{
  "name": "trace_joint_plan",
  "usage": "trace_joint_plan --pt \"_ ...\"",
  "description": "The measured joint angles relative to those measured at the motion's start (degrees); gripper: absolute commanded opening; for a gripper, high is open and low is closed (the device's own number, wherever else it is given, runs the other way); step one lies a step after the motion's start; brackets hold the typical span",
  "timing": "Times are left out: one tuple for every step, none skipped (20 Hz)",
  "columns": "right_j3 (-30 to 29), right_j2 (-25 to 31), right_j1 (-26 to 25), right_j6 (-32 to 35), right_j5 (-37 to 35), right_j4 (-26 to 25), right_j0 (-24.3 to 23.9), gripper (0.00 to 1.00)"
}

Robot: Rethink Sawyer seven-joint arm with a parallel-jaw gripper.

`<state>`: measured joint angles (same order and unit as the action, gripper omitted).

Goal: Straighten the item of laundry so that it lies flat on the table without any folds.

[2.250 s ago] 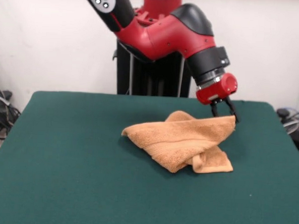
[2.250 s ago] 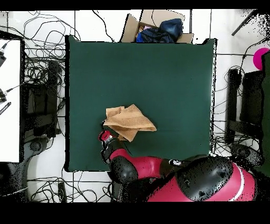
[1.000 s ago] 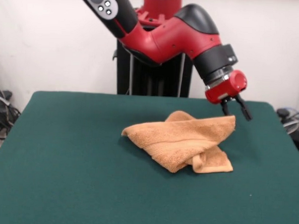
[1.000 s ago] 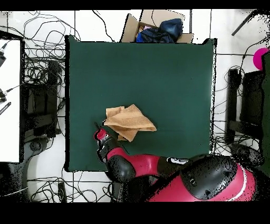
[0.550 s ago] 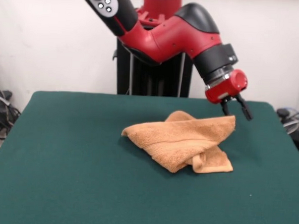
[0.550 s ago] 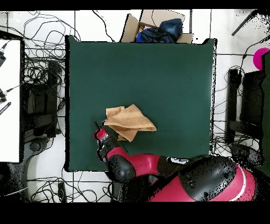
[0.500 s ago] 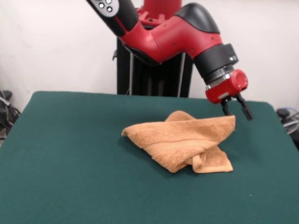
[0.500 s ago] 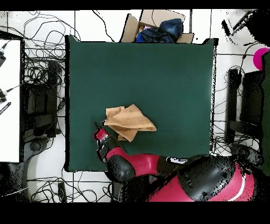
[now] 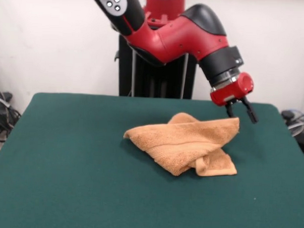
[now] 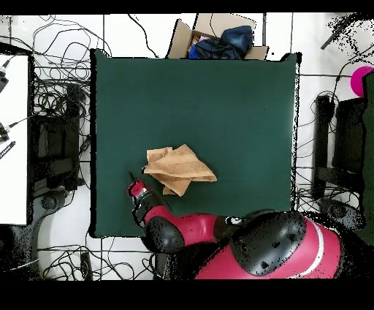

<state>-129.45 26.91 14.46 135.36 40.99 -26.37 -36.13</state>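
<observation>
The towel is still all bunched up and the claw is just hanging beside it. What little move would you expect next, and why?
Probably a short drop back onto the towel's nearest raised corner. The gripper hovers open and empty just off that corner, above the table, while the towel lies folded over itself in layers. Gripping that top corner would let the arm pull the fold open.

From where I stand, nothing here can be read: no words, numbers, brands or signs show anywhere. The round buttons (image 9: 115, 2) on the black upper link of the red and black arm carry no legible marks, and the rumpled orange-tan terry towel (image 9: 185, 142) shows no readable label.
</observation>
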Motion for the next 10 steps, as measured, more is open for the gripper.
trace_joint_plan --pt "0.2 -0.6 0.0 0.0 0.3 0.0 0.8 1.0" --pt "0.3 -1.1 0.0 0.0 0.6 0.0 1.3 1.0" --pt "0.4 -1.6 0.0 0.0 0.9 0.0 1.8 1.0" --pt "0.5 -2.1 0.0 0.0 1.3 0.0 2.3 1.0" --pt "0.6 -2.8 0.0 0.0 1.9 0.0 2.9 1.0" --pt "0.6 -3.1 0.0 0.0 2.2 0.0 3.2 1.0" --pt "0.6 -3.3 0.0 0.0 2.5 0.0 3.5 1.0" --pt "0.6 -3.6 0.0 0.0 3.0 0.0 3.7 1.0" --pt "0.6 -3.8 0.0 0.0 3.6 0.0 3.9 1.0" --pt "0.7 -3.9 0.0 0.0 3.9 0.0 4.0 1.0"
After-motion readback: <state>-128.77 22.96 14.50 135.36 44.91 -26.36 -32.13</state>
